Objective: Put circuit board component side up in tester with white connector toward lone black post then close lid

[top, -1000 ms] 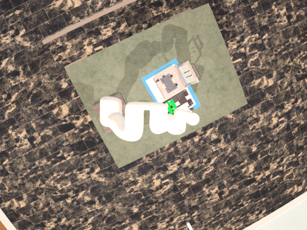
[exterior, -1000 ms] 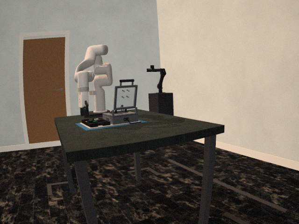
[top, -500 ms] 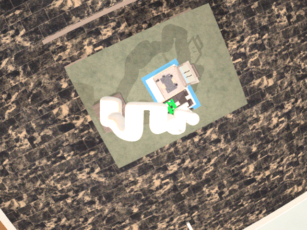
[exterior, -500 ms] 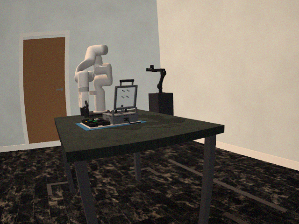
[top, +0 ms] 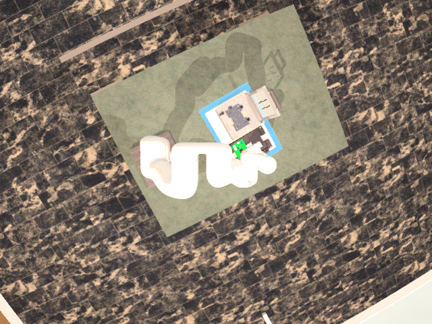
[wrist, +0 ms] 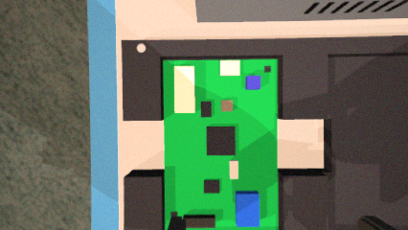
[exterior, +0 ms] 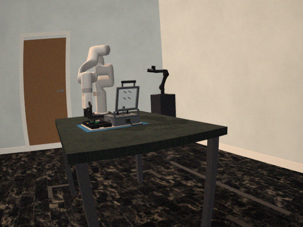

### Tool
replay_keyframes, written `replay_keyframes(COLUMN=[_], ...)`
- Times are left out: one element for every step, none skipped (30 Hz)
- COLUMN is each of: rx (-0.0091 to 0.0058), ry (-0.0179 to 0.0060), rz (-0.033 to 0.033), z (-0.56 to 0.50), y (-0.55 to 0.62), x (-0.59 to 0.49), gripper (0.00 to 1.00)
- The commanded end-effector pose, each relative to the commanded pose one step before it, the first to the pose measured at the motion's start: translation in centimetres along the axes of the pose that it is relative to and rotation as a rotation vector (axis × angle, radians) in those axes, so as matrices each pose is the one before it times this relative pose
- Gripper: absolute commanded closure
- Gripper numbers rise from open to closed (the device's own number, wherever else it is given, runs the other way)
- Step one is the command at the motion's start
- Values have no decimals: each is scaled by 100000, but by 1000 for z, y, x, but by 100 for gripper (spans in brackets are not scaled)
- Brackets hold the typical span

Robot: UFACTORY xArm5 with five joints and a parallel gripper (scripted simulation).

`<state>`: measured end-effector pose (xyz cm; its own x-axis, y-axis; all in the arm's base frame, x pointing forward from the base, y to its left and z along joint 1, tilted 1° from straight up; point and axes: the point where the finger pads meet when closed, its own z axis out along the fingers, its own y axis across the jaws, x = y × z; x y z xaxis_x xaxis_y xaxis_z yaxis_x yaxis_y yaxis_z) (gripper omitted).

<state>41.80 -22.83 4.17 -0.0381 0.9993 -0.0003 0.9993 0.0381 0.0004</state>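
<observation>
The green circuit board [wrist: 220,144] [top: 238,148] [exterior: 95,122] lies component side up in the left pocket of the black tray [wrist: 141,81] [top: 260,135] [exterior: 91,125]. A long white part [wrist: 184,89] sits at its top left corner in the wrist view. My gripper [wrist: 278,224] [exterior: 88,109] is open and empty, low over the board's near end, with one fingertip at the board's edge and the other over the tray's right pocket. The tester [top: 224,110] [exterior: 120,119] [wrist: 287,10] stands beside the tray with its clear lid [exterior: 127,97] [top: 264,102] raised upright.
Tray and tester rest on a white sheet over a blue mat [wrist: 102,96] [top: 209,117] [exterior: 84,128]. The arm's base [top: 153,156] is at the table's edge. A black pedestal with a small black arm [exterior: 162,101] stands behind the table.
</observation>
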Motion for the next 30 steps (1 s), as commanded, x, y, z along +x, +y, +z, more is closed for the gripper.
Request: replay_keyframes(rx=[-413,-4,-4,-4,-4,0,0,-4,-4,-4,-4,-4,-4,-3,-3,-3,-2,-2,-2,-1,-1,-1,0,0,0,0,0,0,0,0], ry=[-236,0,0,0,0,0,0,0,0,0,0,0,0,0,0,0,0,0,0,0,0,0,0,0,0,0,0,0,0,0], rz=[11,0,0,0,0,0,0,0,0,0,0,0,0,0,0,0,0,0,0,0,0,0,0,0,0,0,0,0,0,0], z=[-163,-2,-2,-2,-2,0,0,-2,-2,-2,-2,-1,-2,-1,-1,-1,-1,-1,-1,0,0,0,0,0,0,0,0,0,0,0], y=[-404,-139,-140,-139,-137,0,0,-134,-129,-125,-118,-111,-103,-95,-85,-76,-66,-56,-46,-37,-28,-20,0,0,-12,-7,-3,0,0,0], x=[941,269,269,268,264,0,0,257,251,240,228,214,199,182,165,146,127,108,89,70,53,37,0,0,24,13,5,1,0,0], gripper=[0,0,0,0,0,0,0,0,0,0,0,0,0,0,0,0,0,0,0,0,0,0,0,0,0,0,0,0,0,0])
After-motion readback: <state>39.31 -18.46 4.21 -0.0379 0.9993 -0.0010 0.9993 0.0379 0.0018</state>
